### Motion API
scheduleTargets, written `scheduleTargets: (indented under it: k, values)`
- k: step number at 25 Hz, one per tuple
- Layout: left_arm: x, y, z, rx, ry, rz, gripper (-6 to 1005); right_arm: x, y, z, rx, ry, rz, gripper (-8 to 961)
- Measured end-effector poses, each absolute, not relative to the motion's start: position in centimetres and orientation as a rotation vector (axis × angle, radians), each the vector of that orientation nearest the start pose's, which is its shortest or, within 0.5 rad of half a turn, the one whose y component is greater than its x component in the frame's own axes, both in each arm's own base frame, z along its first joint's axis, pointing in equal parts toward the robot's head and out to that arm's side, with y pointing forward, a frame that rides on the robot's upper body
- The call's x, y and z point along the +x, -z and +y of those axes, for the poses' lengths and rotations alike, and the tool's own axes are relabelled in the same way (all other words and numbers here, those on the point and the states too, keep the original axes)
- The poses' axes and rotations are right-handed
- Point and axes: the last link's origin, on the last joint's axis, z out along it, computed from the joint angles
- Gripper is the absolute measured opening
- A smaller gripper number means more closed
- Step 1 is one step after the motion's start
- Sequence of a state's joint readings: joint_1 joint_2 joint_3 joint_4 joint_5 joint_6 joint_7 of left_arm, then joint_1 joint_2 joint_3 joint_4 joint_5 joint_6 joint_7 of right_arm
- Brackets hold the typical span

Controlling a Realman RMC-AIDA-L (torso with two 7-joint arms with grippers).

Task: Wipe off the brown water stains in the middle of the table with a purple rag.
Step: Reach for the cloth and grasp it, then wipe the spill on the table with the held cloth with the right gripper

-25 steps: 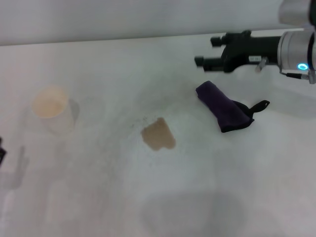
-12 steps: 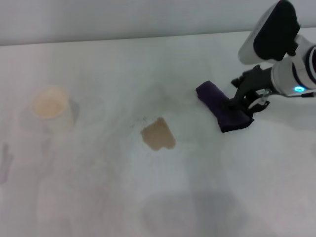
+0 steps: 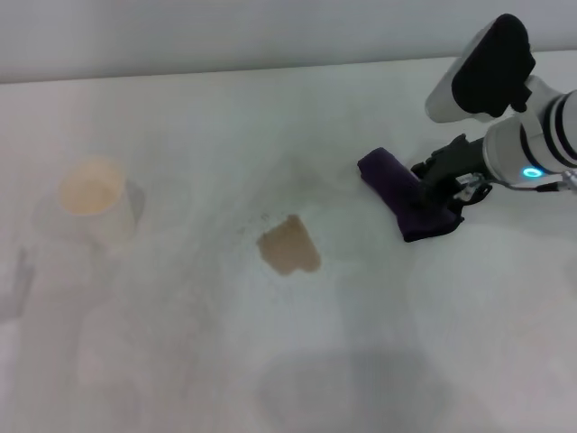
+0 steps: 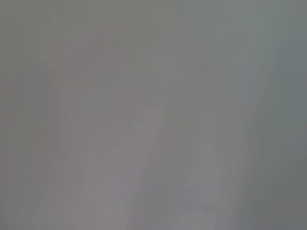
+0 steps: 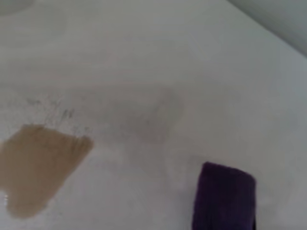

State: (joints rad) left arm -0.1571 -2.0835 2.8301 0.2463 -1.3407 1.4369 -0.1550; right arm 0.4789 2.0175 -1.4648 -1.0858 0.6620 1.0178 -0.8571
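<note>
The brown water stain [image 3: 288, 245] is a small tan patch on the white table [image 3: 225, 117], near the middle. It also shows in the right wrist view [image 5: 38, 167]. The purple rag [image 3: 395, 184] lies rolled up to the right of the stain and a little behind it. One end of the rag shows in the right wrist view [image 5: 223, 196]. My right gripper [image 3: 442, 185] is down at the right end of the rag, over its black tag. The left gripper is out of view; the left wrist view shows only blank grey.
A cream paper cup [image 3: 93, 203] stands at the far left of the table. A few tiny dark specks [image 3: 263, 217] lie just behind the stain. Bare tabletop lies between the rag and the stain.
My right arm has swung down from behind the rag onto its right end, then shifted slightly left. The rag and the stain have not moved.
</note>
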Motion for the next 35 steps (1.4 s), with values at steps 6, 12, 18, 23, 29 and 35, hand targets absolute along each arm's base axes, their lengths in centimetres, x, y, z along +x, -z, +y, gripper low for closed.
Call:
scheduleTargets:
  k: [6,12,18,23,29,35]
  values:
    - [-35.6,2.5,22.6,-1.478,0.777,-0.645,892,26.3,1.6,38.1,-2.455,0.342,0.735,457]
    - [-35.7,2.4,22.7,-1.481,0.773,-0.638,893,26.9,1.6,38.1,-2.451,0.355,0.751,394]
    - [-35.6,2.3,23.0,-1.486,0.772,-0.629,893,26.6,1.5,38.2,-2.454,0.349,0.740,152]
    - [-35.6,2.3,23.1,-1.487,0.774,-0.626,894,25.4,1.3,38.4,-2.465,0.326,0.696,100]
    - [-35.6,2.3,23.1,-1.486,0.774,-0.625,894,21.7,2.5,37.0,-2.614,0.251,0.552,99]
    - [-35.4,2.2,23.3,-1.487,0.778,-0.621,894,18.5,6.8,34.0,-2.798,0.316,0.279,99]
